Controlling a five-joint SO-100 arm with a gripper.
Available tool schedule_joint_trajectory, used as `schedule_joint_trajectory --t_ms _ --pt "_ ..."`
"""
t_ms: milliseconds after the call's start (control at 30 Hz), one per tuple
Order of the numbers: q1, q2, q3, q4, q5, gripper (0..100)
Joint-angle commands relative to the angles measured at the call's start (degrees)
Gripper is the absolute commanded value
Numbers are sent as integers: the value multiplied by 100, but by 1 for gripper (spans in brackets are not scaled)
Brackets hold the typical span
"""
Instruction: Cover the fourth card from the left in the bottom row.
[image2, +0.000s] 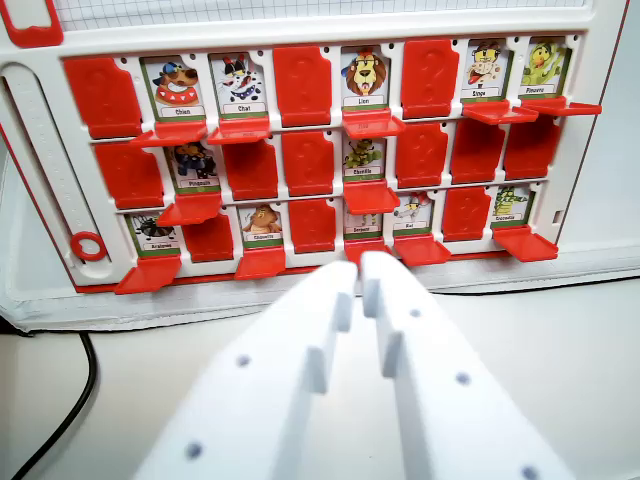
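Nearest to the camera, the gripper (360, 272) fills the lower part of the wrist view. Its two white fingers are almost together with only a thin slit between them, and they hold nothing. At the wrist view's left a black cable (70, 410) lies on the pale table, well apart from the arm.

Just beyond the fingertips is the bottom row of the board (40, 150). Counting places from the left, the fourth place (312, 225) already shows a raised red flap, so it looks covered. The tips are not in front of it. They stand before the Serpent card (361, 218), which is one place further to the right and is open. Its lowered flap is mostly hidden behind the fingers.

The main risk, as I judge it, is to close the wrong card. If the arm pushes straight ahead, it lifts the Serpent flap and not the one that the task means. If the task counts only open cards, the target would be the card right of Serpent (412, 212), the Rat card.

A second risk is the neighbouring flaps. The flap of the Chouette card (260, 263) and the one at the right (422, 250) lie close, so a sideways move could catch them. Further back, a push too deep may hit the middle row flap (370, 197).
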Motion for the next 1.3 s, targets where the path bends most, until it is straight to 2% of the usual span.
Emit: schedule_joint_trajectory --t_ms 0,1267 --pt "-44 378 -694 0 26 0" --pt "-105 343 -879 114 132 0"
